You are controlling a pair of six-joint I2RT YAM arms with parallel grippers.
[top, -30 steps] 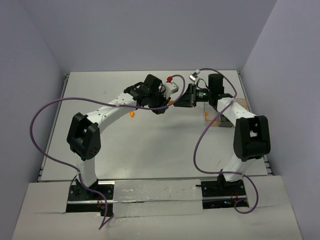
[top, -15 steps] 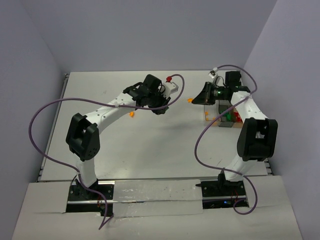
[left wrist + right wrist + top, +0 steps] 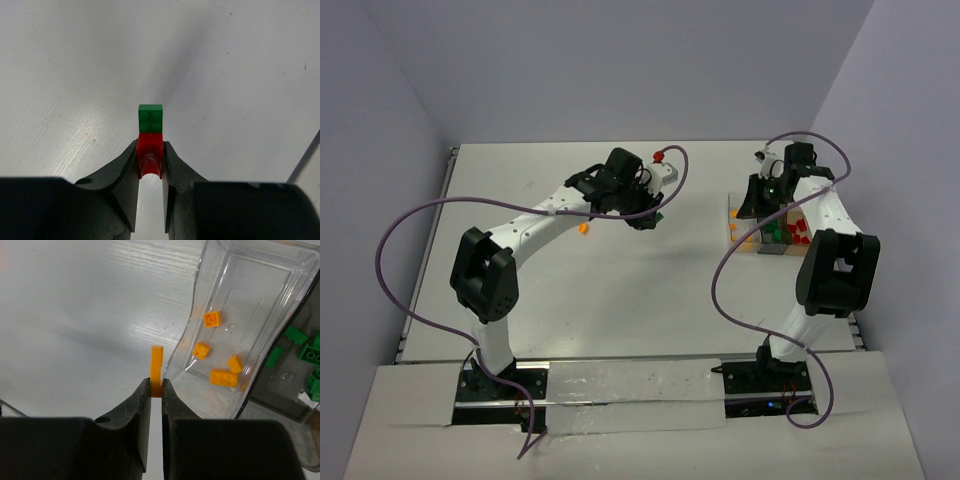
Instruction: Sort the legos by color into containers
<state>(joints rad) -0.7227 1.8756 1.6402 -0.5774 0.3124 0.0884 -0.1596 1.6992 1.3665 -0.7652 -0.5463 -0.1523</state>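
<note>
My left gripper (image 3: 150, 145) is shut on a red lego (image 3: 150, 156) with a green lego (image 3: 150, 118) stuck on its far end, held above the bare table; it is near the centre in the top view (image 3: 653, 214). My right gripper (image 3: 156, 383) is shut on a thin orange lego (image 3: 157, 367), held upright just left of the clear containers' rim (image 3: 196, 287). The nearest bin holds several orange legos (image 3: 223, 377); the bin beside it holds green legos (image 3: 306, 354). In the top view my right gripper (image 3: 758, 200) hovers at the containers (image 3: 735, 228), where red legos (image 3: 801, 236) also show.
One orange lego (image 3: 583, 228) lies loose on the table under the left arm. Purple cables loop from both arms over the table. The side walls stand close on the left and right.
My right gripper has swung right from beside the left gripper to the containers, carrying the orange lego. The left arm has hardly moved.
</note>
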